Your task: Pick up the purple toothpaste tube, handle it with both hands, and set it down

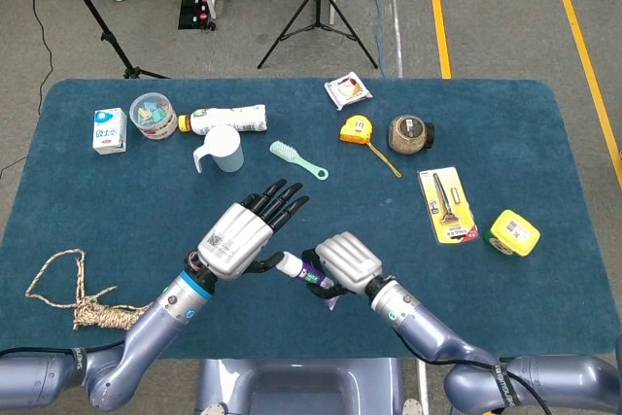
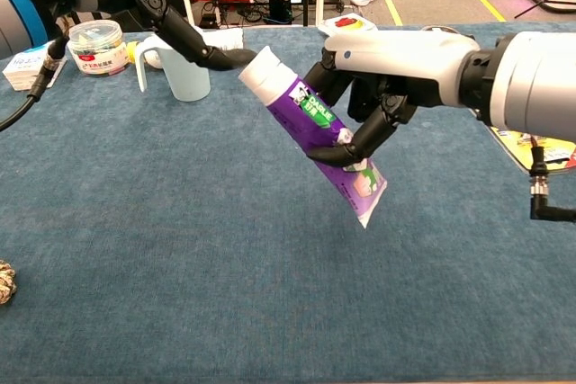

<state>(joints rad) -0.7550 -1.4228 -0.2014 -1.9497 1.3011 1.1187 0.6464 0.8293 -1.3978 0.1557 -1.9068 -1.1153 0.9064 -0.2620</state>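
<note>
Nearest the robot, the right hand (image 2: 378, 87) grips the purple toothpaste tube (image 2: 315, 128) around its middle, fingers wrapped under and over, holding it clear above the blue table (image 2: 180, 249); crimped tail hangs low, white cap (image 2: 261, 69) tilts up toward the left. Left hand (image 1: 238, 235) sits just beside the cap: fingers spread forward, one dark fingertip (image 2: 236, 58) at or against the cap, nothing enclosed — whether it truly touches is hard to tell from the chest view. Judged step: handover or two-handed handling. To do it well, bring the left fingers around the cap end and close firmly before the right loosens; keep the tube level, avoid squeezing the soft body. Further back: cup (image 1: 224, 150), green comb (image 1: 296, 159), tape measure (image 1: 356, 129), lying bottle (image 1: 228, 120).
</note>
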